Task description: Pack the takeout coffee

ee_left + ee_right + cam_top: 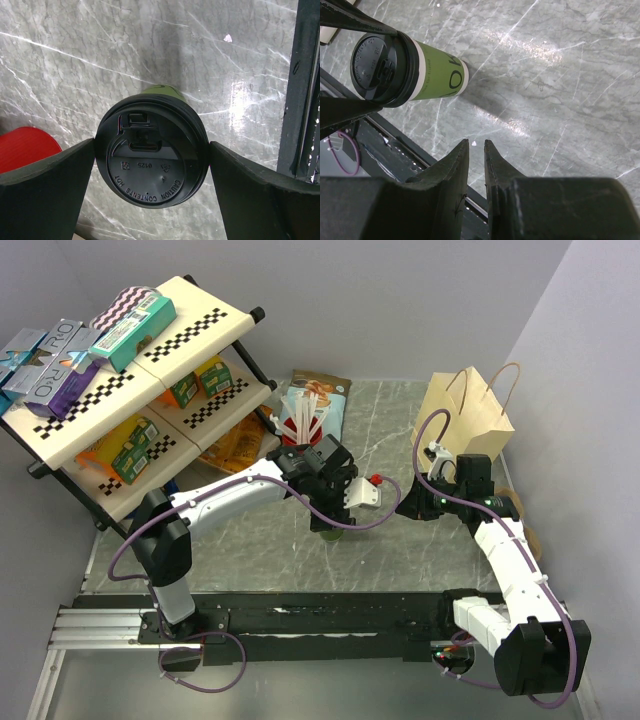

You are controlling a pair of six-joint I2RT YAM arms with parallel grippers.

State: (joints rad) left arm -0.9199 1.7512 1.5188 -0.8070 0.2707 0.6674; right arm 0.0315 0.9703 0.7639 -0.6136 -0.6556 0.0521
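Takeout coffee (150, 160) upright, between left gripper (151, 145)

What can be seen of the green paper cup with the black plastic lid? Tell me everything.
The green paper cup stands upright on the grey marble-look table. Its wall is green with dark lettering and pale bands at base and top. A round black plastic lid, embossed CAUTION CONTENTS HOT, is pressed on. The open left gripper flanks the lid; whether its fingers touch the rim cannot be told.

mock shop: snack shelf (195, 315), paper bag (465, 420)
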